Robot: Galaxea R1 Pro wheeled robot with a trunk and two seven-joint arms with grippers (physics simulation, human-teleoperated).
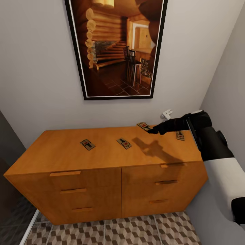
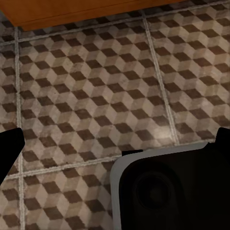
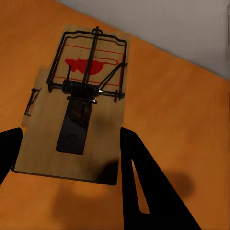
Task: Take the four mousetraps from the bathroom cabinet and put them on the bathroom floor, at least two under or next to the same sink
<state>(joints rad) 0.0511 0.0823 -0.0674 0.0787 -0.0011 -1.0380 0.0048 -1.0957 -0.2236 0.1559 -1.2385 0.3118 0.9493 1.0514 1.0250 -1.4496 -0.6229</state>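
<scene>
Three mousetraps lie on top of the orange-brown cabinet (image 1: 68,160): one toward the left (image 1: 87,144), one near the middle (image 1: 124,143), one at the right edge (image 1: 180,135). The right gripper (image 1: 154,130) holds the fourth mousetrap up over the cabinet top, its black fingers (image 3: 143,187) partly closed, one on either side of the board's near end. The left gripper (image 2: 115,143) hangs spread above the cube-patterned bathroom floor (image 2: 96,86) in front of the cabinet.
</scene>
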